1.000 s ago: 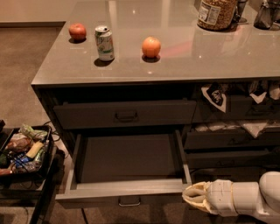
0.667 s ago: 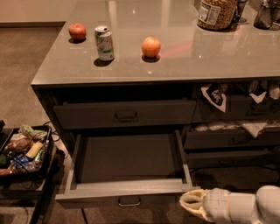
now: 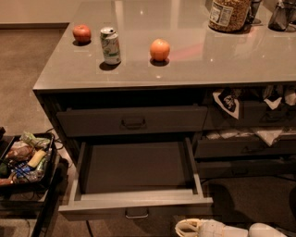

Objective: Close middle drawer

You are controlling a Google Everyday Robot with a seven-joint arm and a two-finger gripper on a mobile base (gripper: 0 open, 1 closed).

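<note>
The middle drawer [image 3: 106, 207] is pulled far out of the cabinet toward the near side. Its long box is empty and its flat front is the nearest part of the cabinet. It has not moved in the last second, so no part of the closing is done yet.

At the far left, a black tray [image 3: 51, 155] with snack packets stands raised off the floor just beside the drawer's left corner, as it did before. On the grey counter [image 3: 194, 65] above are a red apple [image 3: 82, 33], a green and white soda can [image 3: 111, 45], an orange [image 3: 159, 49] and, far right, a jar of nuts [image 3: 230, 14]. None of them has shifted. The top drawer [image 3: 92, 122] under the counter is closed.

The small bail handle [image 3: 137, 214] sits in the centre of the middle drawer's front.

What did change is the gripper [image 3: 181, 227]. One second ago it was beside the right end of the drawer front. Now it is lower and more to the left, under the front and a little right of the handle. The claw is shut, and it holds nothing that I can see. In my judgement the arm is taking a place in front of the panel, so that it can push the drawer in.
</note>
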